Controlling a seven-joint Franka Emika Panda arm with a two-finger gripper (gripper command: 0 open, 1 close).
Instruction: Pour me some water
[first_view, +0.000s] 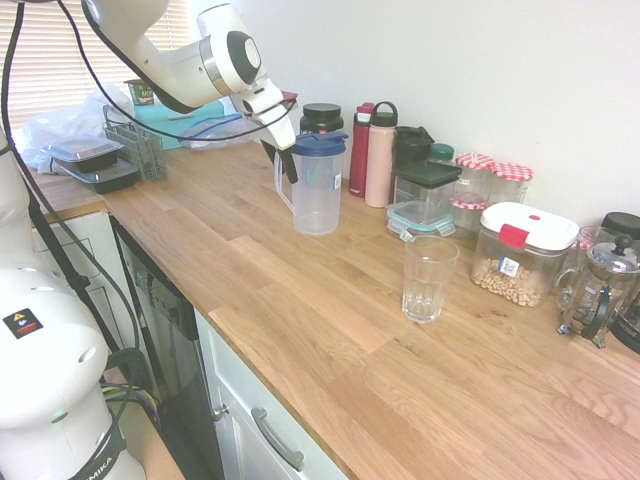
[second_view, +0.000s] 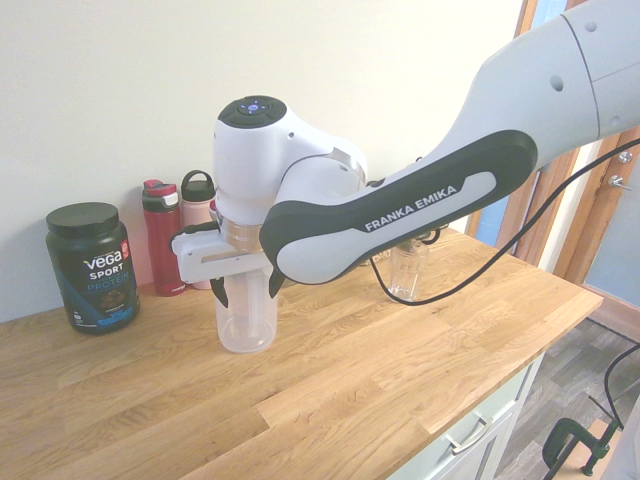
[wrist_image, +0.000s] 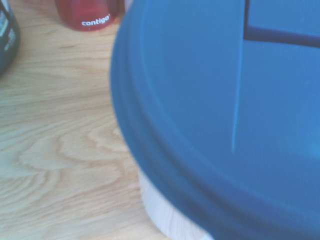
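Clearly a translucent pitcher (first_view: 317, 195), blue-lidded, upright on wood.

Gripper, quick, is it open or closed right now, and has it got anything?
Gripper: open, fingers apart, around the pitcher's handle; no firm grip visible.

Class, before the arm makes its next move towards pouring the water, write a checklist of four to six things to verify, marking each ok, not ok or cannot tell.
1. Pitcher standing upright on the counter: ok.
2. Gripper down at the pitcher's handle side, fingers apart: ok.
3. Handle firmly gripped: not ok; the fingers look open around it.
4. Glass upright, ready to receive water: ok.
5. Blue lid seated on the pitcher: ok.
6. Enough water inside the pitcher: cannot tell; no water line is clear.
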